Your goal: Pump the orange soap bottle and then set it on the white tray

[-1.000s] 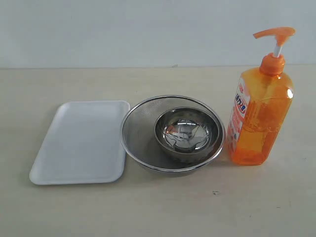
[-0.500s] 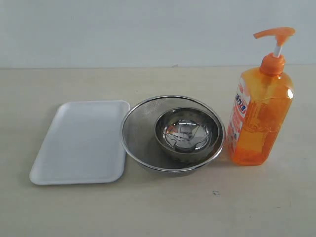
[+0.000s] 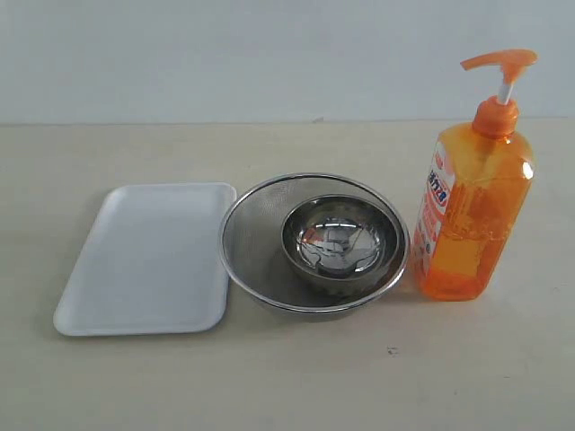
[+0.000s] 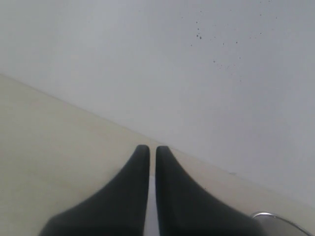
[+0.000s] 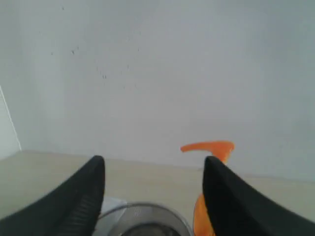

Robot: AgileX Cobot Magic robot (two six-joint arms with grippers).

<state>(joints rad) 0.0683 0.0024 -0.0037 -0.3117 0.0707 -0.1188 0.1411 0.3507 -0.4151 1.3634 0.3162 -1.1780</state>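
Note:
The orange soap bottle (image 3: pixel 472 215) stands upright on the table at the right, its pump head (image 3: pixel 503 61) raised on the white stem. The white tray (image 3: pixel 148 260) lies flat at the left with nothing on it. Neither gripper shows in the exterior view. In the right wrist view my right gripper (image 5: pixel 153 164) is open with nothing between its fingers. The orange pump head (image 5: pixel 211 146) shows beyond one fingertip, apart from it. My left gripper (image 4: pixel 152 150) is shut on nothing, held level short of the tray, with the wall farther ahead.
A round steel mesh strainer (image 3: pixel 260 242) with a steel bowl (image 3: pixel 341 238) inside sits between tray and bottle, close to both. Its rim also shows in the right wrist view (image 5: pixel 149 206) and the left wrist view (image 4: pixel 275 219). A pale wall stands behind the table.

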